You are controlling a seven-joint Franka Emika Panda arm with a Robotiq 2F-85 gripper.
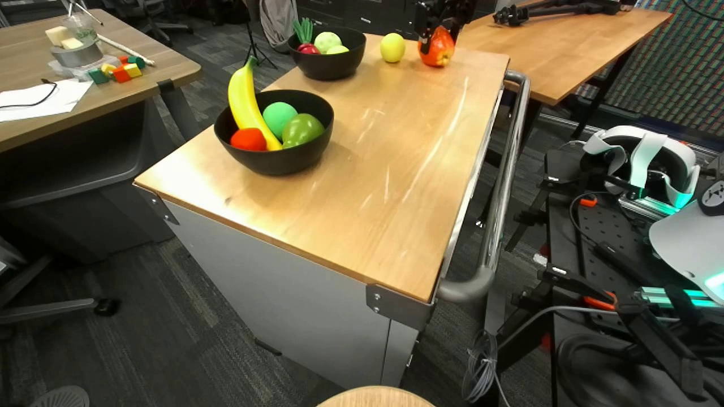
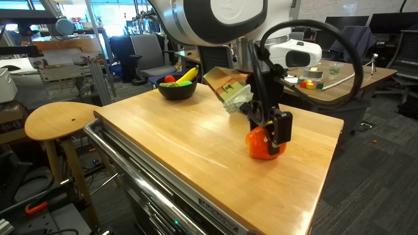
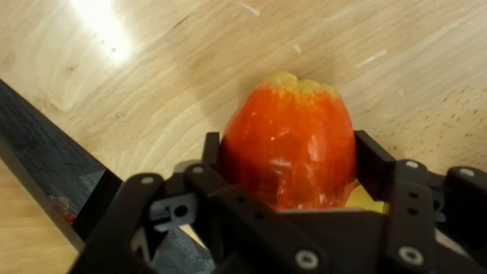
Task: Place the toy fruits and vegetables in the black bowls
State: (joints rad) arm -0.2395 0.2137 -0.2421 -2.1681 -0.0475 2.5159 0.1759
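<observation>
Currently, from where I stand, the gripper (image 3: 288, 148) has a red fruit (image 2: 258, 143) pinched on both sides, low at the tabletop (image 1: 362, 186); I cannot tell whether the fruit touches it. A yellow fruit (image 1: 392, 47) rests close by. In an exterior view, the nearer black bowl (image 1: 277, 163) has a banana (image 1: 244, 96), a red ball (image 1: 249, 139) and two green fruits (image 1: 304, 130) inside, the farther black bowl (image 1: 329, 68) a leafy radish (image 1: 308, 49) and two pale green balls (image 1: 327, 41).

The 2 bowls (image 1: 283, 161) (image 1: 331, 69) are black, the banana (image 1: 245, 102) yellow.
</observation>
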